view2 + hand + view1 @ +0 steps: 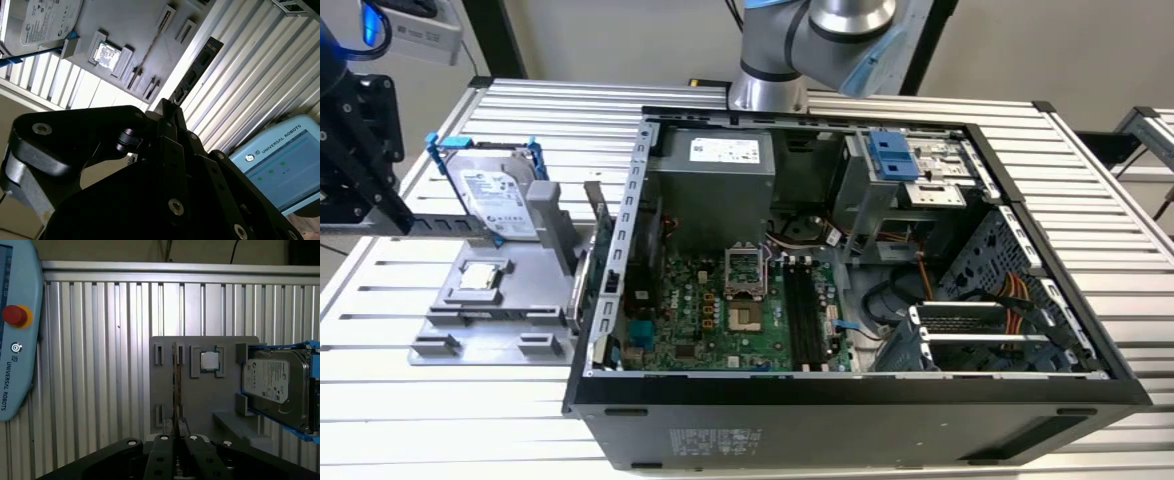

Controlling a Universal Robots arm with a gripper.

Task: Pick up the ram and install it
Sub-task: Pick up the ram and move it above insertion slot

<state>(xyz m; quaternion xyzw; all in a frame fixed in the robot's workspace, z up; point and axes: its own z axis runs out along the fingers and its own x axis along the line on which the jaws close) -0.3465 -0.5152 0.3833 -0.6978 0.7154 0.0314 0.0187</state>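
- Closest to the lens in both wrist views is my black metal pincer [176, 432]. Its fingers [161, 452] are set narrow and clamped on one end of the ram [175, 385], a long thin circuit-board stick that juts out past the fingertips.
- Edge-on in the first wrist view, the ram crosses in front of the grey tray. In the second wrist view the ram [196, 67] shows a flat face with dark chips, seen against the slats just beside that tray.
- Biggest around me is the ribbed silver aluminium table [400, 420], which carries the rest.
- Next is the open black computer case [854, 425], lying on its side in the exterior view. Inside it are a green motherboard [687, 310] with long dark slots [803, 320] and a grey power-supply box [720, 190] bearing a white printed label [724, 150].
- Well apart from the tray, a pale blue teach pendant [17, 365] carries white lettering and a round red button [13, 315] on a yellow ring.
- The flat grey plastic tray [480, 335] sits just beside the case, on the exterior view's left.
- On the tray, a silver boxy hard drive [496, 190] in a blue frame stands tilted, with a white label of small dark print on its face.
- Smallest is the square silver processor chip [482, 277], seated in a recess of the tray near the hard drive.
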